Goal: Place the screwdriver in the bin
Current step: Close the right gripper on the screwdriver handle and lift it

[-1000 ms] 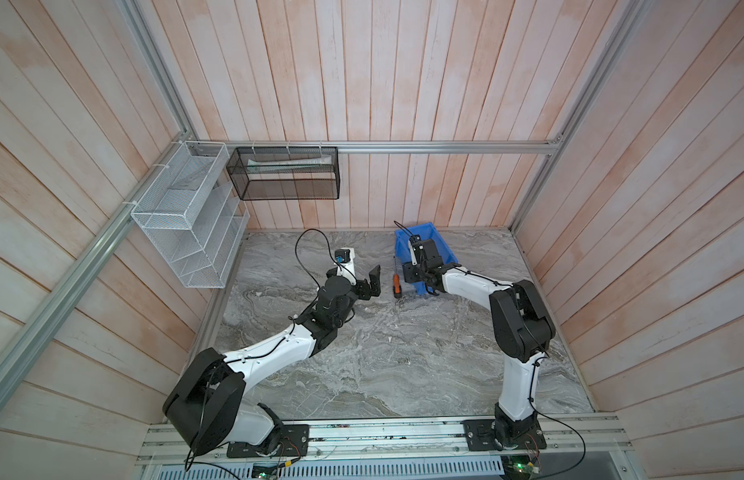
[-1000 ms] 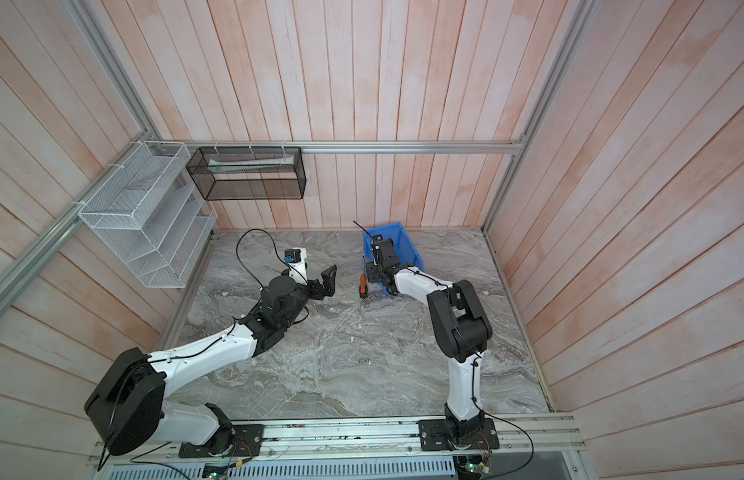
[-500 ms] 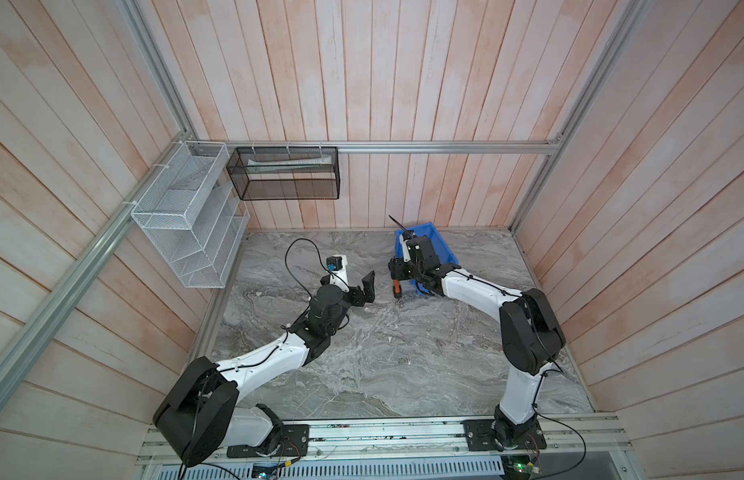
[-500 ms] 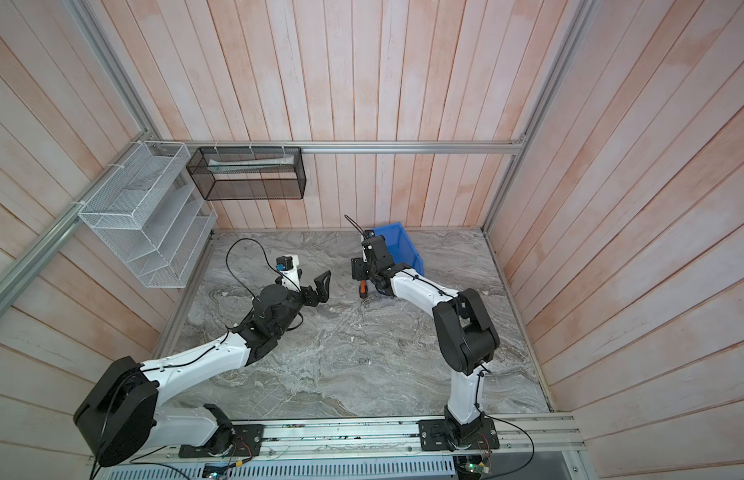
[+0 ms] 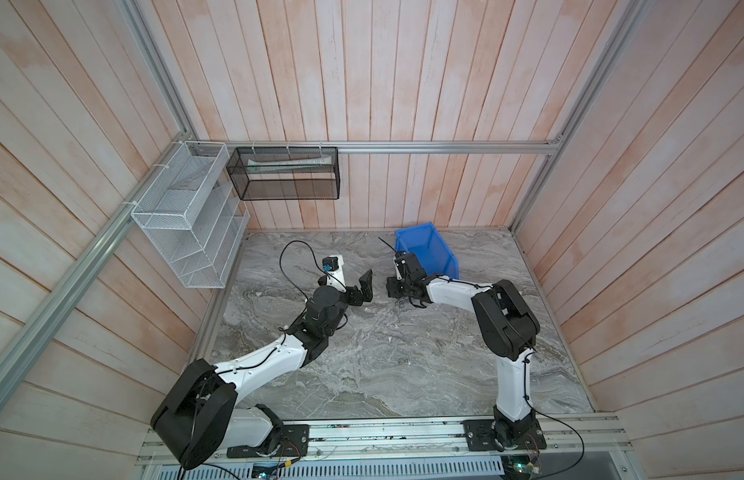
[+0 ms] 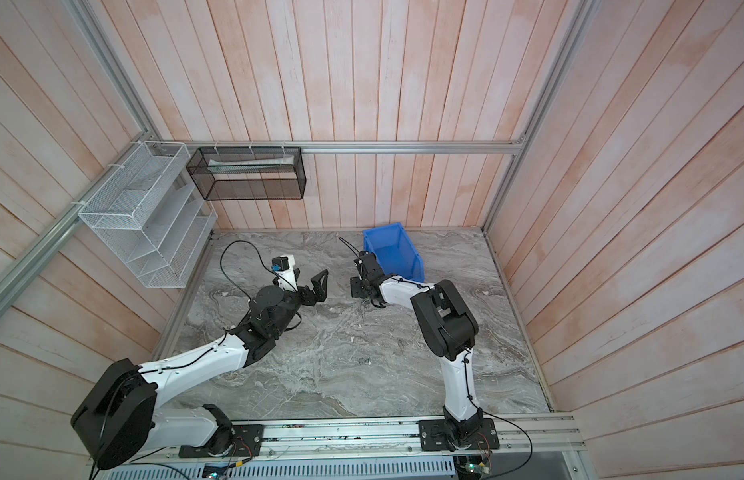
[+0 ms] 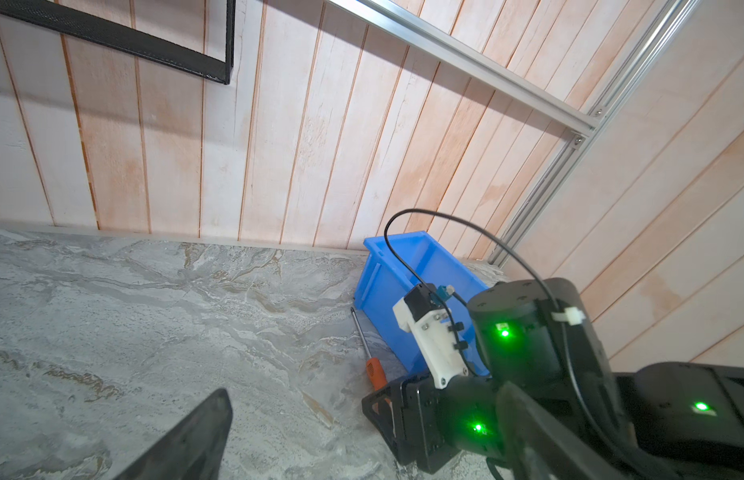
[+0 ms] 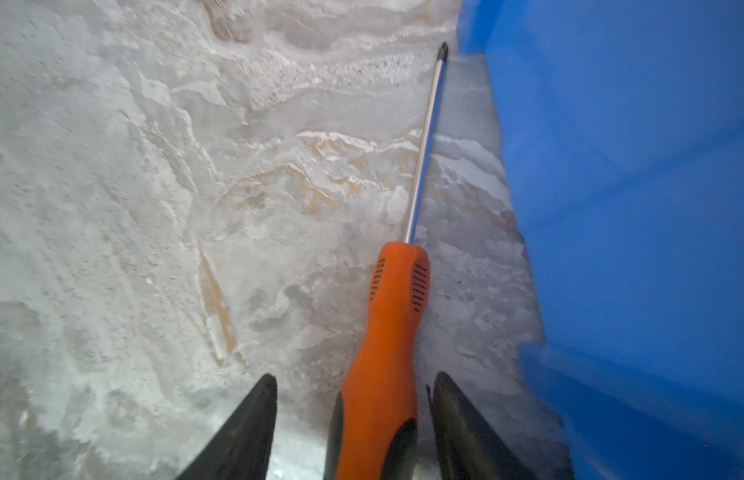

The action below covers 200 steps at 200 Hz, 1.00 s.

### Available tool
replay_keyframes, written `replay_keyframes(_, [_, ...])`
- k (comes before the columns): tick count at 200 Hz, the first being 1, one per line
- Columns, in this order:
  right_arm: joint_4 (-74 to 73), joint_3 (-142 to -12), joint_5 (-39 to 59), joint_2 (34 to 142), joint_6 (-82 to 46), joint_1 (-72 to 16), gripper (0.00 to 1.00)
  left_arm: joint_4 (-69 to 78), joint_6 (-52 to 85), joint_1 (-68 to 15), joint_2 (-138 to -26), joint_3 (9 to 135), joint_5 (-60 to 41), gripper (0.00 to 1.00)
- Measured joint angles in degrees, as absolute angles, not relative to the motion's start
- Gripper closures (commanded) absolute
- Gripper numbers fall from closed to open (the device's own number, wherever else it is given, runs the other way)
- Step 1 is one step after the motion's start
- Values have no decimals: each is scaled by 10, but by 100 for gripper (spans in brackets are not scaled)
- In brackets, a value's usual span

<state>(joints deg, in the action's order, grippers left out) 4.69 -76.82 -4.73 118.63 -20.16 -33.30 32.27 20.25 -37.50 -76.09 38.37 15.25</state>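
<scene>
- The screwdriver (image 8: 386, 332) lies flat on the bench (image 5: 362, 365) just beside the bin (image 8: 632, 208), its shaft running along the bin's wall.
- The right hand (image 8: 354, 377) straddles the orange handle, half open and gripping nothing.
- The left hand (image 5: 362, 286) is open and empty.
- Likely light and stiff; best pinched across the thick handle.

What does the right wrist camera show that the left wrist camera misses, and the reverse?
Only the right wrist view: the screwdriver close up, its dark tip, its handle between the right gripper's parted fingers. Only the left wrist view: the right arm from outside, the black mesh basket on the wall, the bin's open top. Both: the screwdriver lying on the marble table beside the bin.
</scene>
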Motion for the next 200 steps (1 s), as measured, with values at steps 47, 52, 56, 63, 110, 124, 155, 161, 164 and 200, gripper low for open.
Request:
replay_keyframes(47, [70,-801,-102,1216,-192,-352,68,325,204,-375,-761,384,152,0])
replay_keyframes(52, [71,-802,-107,1217,-188,-355,70,326,204,-375,-761,384,152,0])
replay_keyframes(56, [73,-803,-110,1217,-185,-356,71,326,204,-375,-761,384,152,0])
replay_keyframes(63, [75,-803,-114,1217,-182,-357,76,326,205,-375,-761,384,152,0])
replay_keyframes(110, [89,-803,-125,1207,-163,-360,90,326,206,-375,-761,384,150,0])
replay_keyframes(124, [91,-794,-122,1187,-157,-360,90,326,206,-375,-761,384,146,0])
replay_keyframes(155, [92,-769,-109,1101,-146,-360,91,327,206,-375,-761,384,135,0])
replay_keyframes(161, [92,-766,-106,1079,-146,-359,90,329,206,-375,-761,384,133,0])
replay_keyframes(164, [91,-765,-106,1069,-146,-359,90,329,206,-375,-761,384,132,0])
replay_keyframes(200, [68,-748,-62,975,-164,-324,91,325,195,-375,-772,397,109,0])
